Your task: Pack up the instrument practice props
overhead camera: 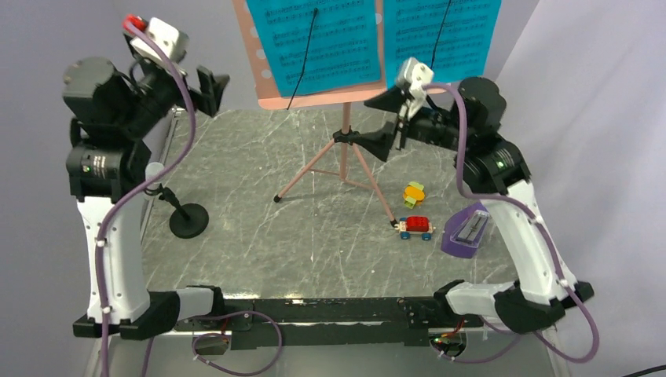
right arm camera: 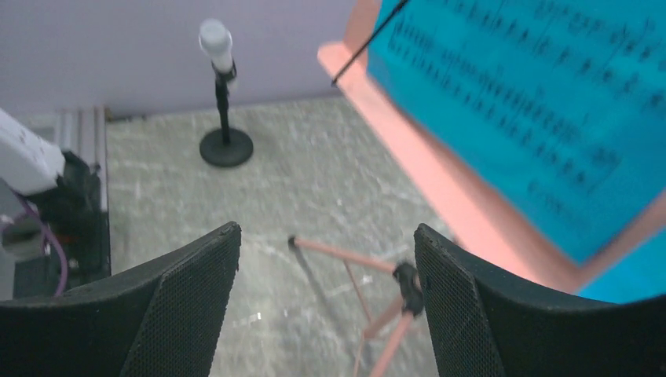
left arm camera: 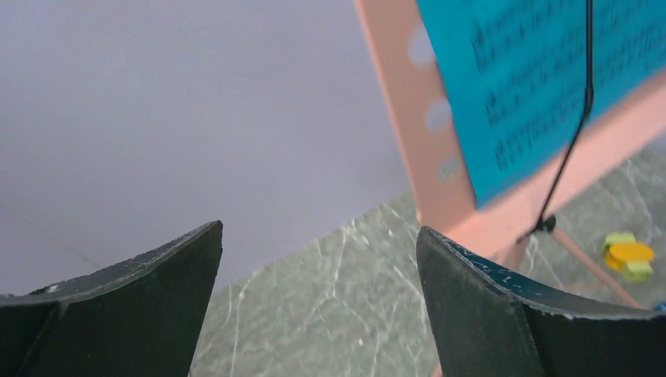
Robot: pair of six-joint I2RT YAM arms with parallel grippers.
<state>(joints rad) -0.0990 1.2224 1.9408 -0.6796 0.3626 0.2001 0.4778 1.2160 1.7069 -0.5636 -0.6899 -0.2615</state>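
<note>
You have open tabletop point(overhead camera: 259, 243) along the near edge and mid-left, between the microphone stand point(overhead camera: 187, 218) near the left edge and the music stand point(overhead camera: 343, 153) at centre-back. Toward the right edge sit the yellow-orange toy point(overhead camera: 414, 193), the red toy car point(overhead camera: 415, 226) and the purple metronome point(overhead camera: 466, 230). The left gripper point(overhead camera: 212, 89) at the back-left corner and the right gripper point(overhead camera: 382, 122) beside the stand's pole both hang with jaws spread wide, gripping nothing. The cyan sheet-music pages point(overhead camera: 314, 39) rest on the desk above the grey marbled surface, with lilac walls behind.
</note>
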